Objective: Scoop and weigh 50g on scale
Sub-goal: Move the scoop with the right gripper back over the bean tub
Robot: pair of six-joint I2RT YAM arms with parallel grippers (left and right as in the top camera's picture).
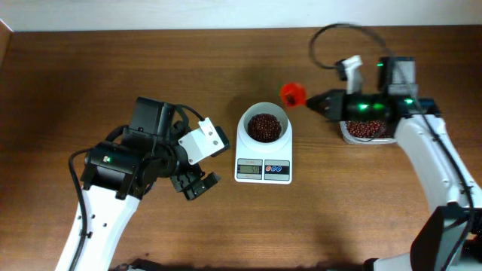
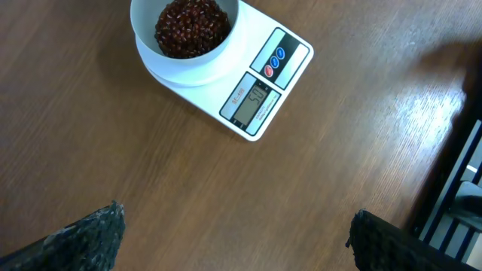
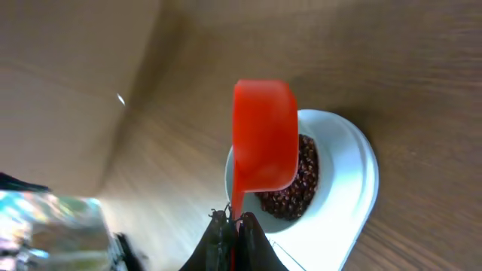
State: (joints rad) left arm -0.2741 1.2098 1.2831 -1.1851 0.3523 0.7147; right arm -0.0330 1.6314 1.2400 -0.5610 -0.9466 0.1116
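Red scoop [image 1: 292, 94], its handle pinched tight in the right tool [image 1: 322, 104], points left toward the scale [image 1: 263, 170] sitting mid-tabletop [image 1: 151, 68] just beside it, nearer this arm than the left tool [image 1: 194, 183], which gapes fully open and empty.

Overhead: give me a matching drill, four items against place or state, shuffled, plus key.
Items:
1 scoop
2 bowl
3 left gripper
4 tub

Place or state:
A open, empty
B on the scale, holding beans
C red, held in the right gripper
D right of the scale

Pairs: 1-C, 2-B, 3-A, 4-D
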